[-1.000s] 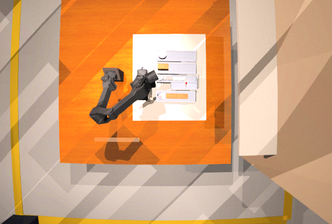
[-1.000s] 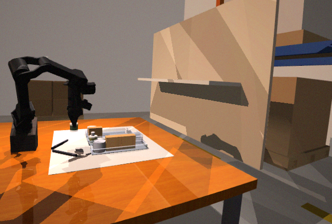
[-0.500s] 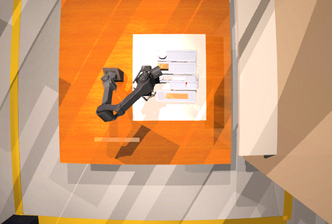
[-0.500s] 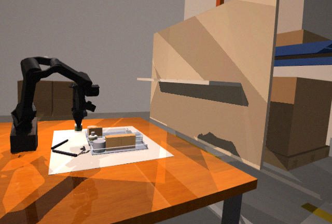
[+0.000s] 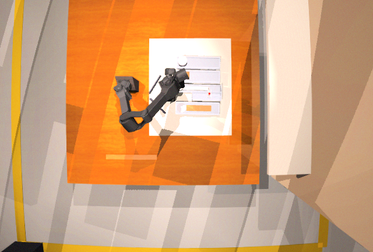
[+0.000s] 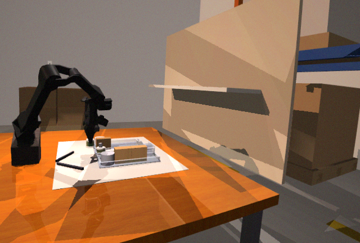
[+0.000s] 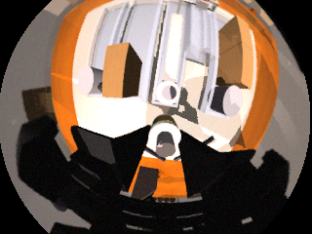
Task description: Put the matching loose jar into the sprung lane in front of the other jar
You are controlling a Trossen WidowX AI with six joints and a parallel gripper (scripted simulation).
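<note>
The matching jar (image 6: 88, 143) (image 7: 165, 128), with a white top, grey knob and dark olive body, is between the fingers of my gripper (image 6: 90, 143) (image 7: 164, 131). The gripper is shut on it, pointing down and holding it above the white mat, just in front of the racks. The lane jar (image 6: 100, 149) (image 7: 168, 93) has the same white top and grey knob and stands upright at the front end of the sprung lane. A long pale strip (image 5: 196, 88) (image 7: 174, 46) runs back behind it. The pusher plate and low front stop are not clear. The arm hides the lane's front in the overhead view.
One brown box (image 5: 188, 74) (image 6: 103, 142) (image 7: 113, 70) is left of the lane, another (image 5: 199, 108) (image 6: 130, 152) (image 7: 235, 54) right. A white cylinder (image 5: 182, 60) (image 7: 86, 80) stands far left, a grey one (image 6: 107, 158) (image 7: 232, 100) right. Black bars (image 5: 155, 84) (image 6: 70, 166) lie on the mat (image 5: 162, 50).
</note>
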